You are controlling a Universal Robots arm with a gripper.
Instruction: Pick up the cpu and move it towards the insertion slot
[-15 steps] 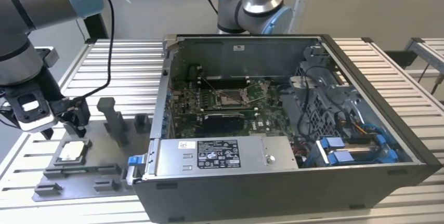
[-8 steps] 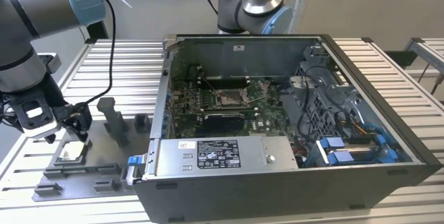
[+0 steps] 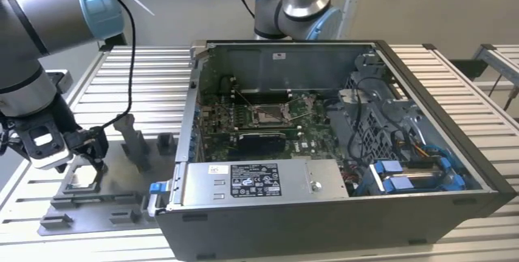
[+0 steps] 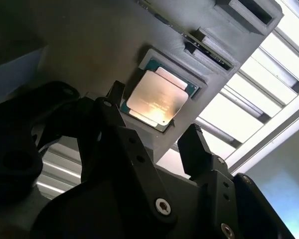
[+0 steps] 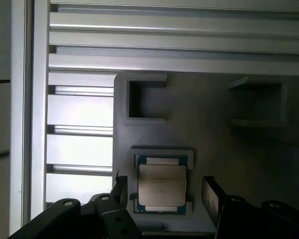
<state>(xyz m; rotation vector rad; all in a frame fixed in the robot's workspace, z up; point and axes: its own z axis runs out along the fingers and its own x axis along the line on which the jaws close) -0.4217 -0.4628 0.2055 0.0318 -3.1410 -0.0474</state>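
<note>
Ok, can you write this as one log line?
pincer: open, straddling cpu | cpu: seated in grey fixture | lift: not yet

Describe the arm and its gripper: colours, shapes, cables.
The arm is a thick grey tube with light blue joint caps. A thin black cable hangs alongside it down to the wrist. The gripper is matt black, with two blocky fingers on linkage bars joined by round pivot screws.
</note>
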